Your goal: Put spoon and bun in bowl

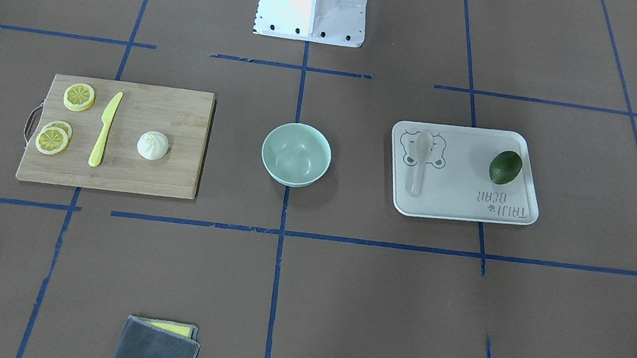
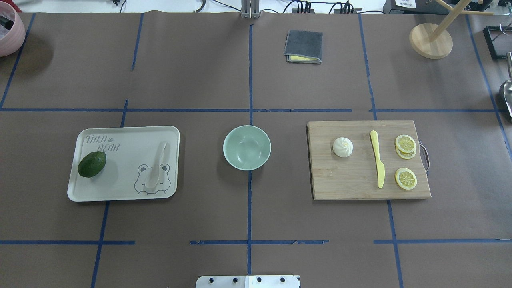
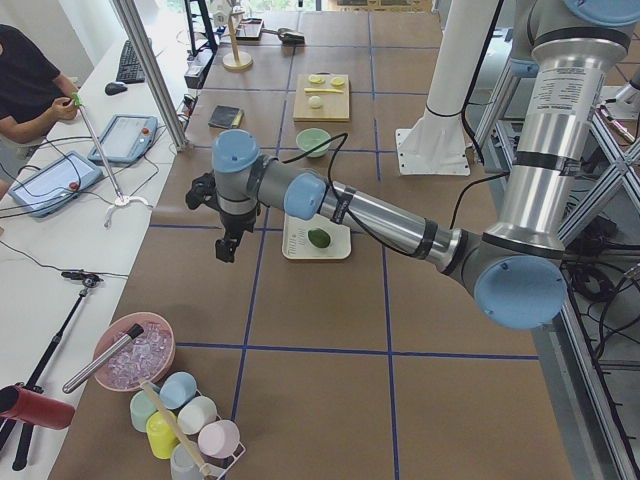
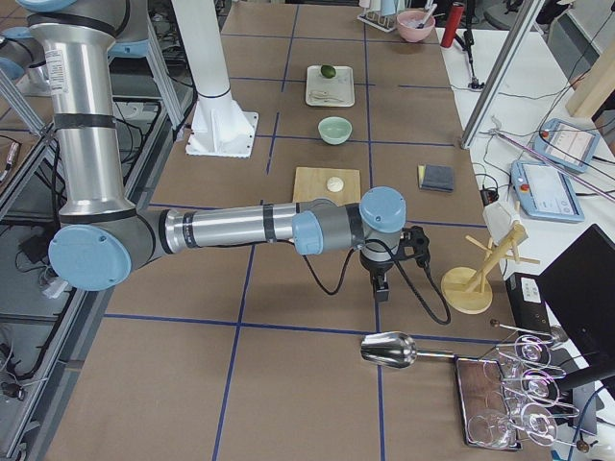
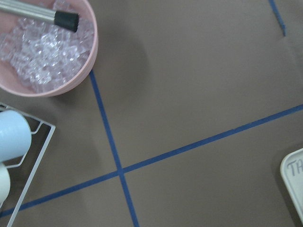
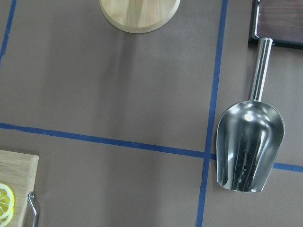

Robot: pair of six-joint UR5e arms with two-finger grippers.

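The beige spoon lies on the white bear tray, left of the mint-green bowl. The bowl is empty at the table's middle. The white pleated bun sits on the wooden cutting board, right of the bowl. My left gripper hangs over the table's left end and shows only in the exterior left view. My right gripper hangs beyond the board and shows in the exterior right view. Both are open.
An avocado shares the tray. A yellow knife and lemon slices share the board. A grey cloth lies at the far side. A pink ice bowl is under the left wrist, a metal scoop under the right.
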